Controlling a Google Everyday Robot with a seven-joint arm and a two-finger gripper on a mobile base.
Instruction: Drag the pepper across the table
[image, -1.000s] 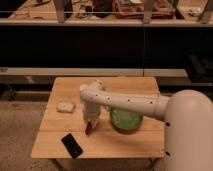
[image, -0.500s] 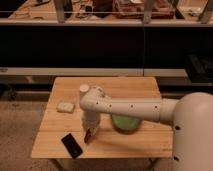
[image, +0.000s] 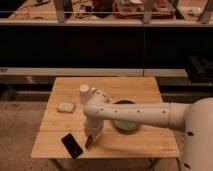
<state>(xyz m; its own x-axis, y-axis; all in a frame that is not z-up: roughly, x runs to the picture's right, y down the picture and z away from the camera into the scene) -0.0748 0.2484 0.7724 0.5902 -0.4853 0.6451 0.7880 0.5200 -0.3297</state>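
Camera view: gripper (image: 91, 136) low over table (image: 135, 90), pepper (image: 88, 142) beneath, roughly upright beside phone (image: 72, 145).

Gripper (image: 90, 138) hemmed: phone (image: 72, 145), bowl (image: 126, 124).

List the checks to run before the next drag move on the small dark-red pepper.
1. Gripper low at the front of the pale wooden plank table: ok.
2. Small slim dark-red pepper located, right at the gripper tip: ok.
3. Contact or grip on the pepper: ok.
4. Black rectangular phone lies just left of the pepper, very close: not ok for a drag that way.
5. Round green bowl sits to the right, partly behind the arm: a likely obstacle on a rightward drag.
6. White rectangular block is well apart, back-left: ok.
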